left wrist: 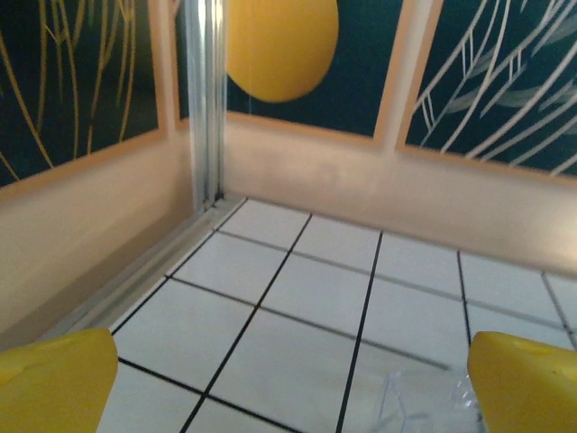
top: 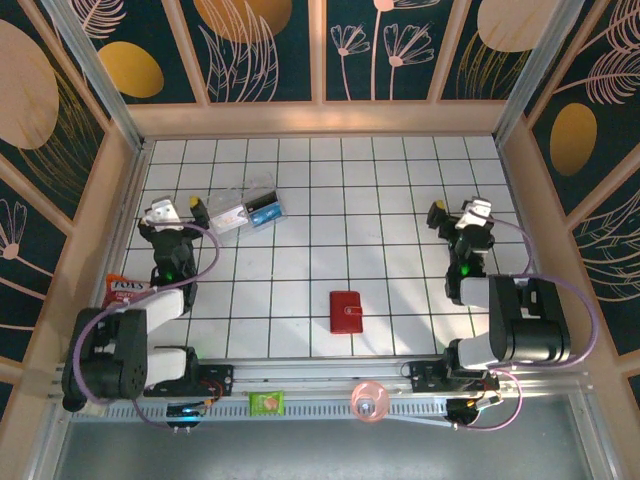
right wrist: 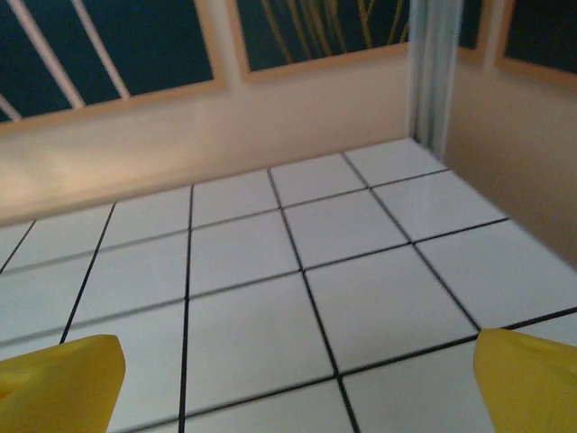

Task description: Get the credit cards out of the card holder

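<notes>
The card holder [top: 347, 311], a small red wallet, lies shut and flat on the tiled table near the front middle. The credit cards are hidden. My left gripper [top: 179, 208] hovers at the left, well away from the holder, open with nothing between its yellow fingertips [left wrist: 56, 381]. My right gripper [top: 458, 212] is at the right, also far from the holder and open, and bare tiles lie between its fingertips [right wrist: 530, 379]. Both wrist cameras face the back wall.
A clear plastic box [top: 247, 208] with small items lies just right of the left gripper; its edge [left wrist: 424, 406] shows in the left wrist view. A snack packet [top: 125, 288] sits by the left arm. A green packet [top: 267, 402] and a pink cup [top: 369, 401] rest on the front rail.
</notes>
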